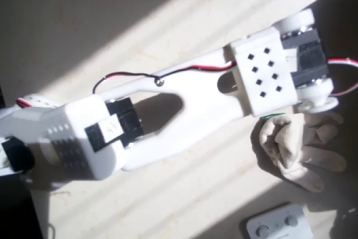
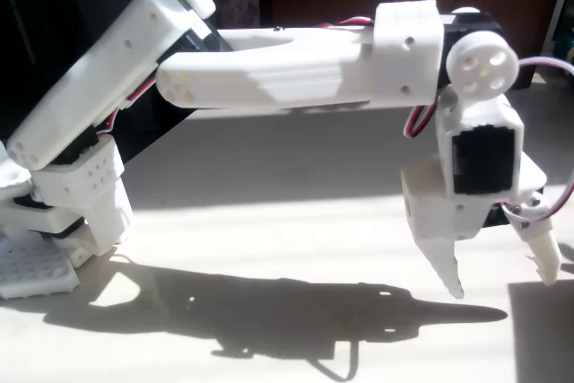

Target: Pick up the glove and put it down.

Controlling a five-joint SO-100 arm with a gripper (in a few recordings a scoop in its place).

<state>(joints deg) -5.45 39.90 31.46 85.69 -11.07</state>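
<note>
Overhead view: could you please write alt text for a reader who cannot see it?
A white robot arm stretches across a sunlit pale table from left to right. A beige knitted glove lies beside its right end, with a white button device at the bottom edge.

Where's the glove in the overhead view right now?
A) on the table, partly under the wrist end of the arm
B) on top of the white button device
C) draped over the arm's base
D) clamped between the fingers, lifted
A: the glove lies crumpled on the table beside and partly beneath the arm's wrist end, while the fixed view shows the gripper with its fingers apart and nothing between them.
</note>
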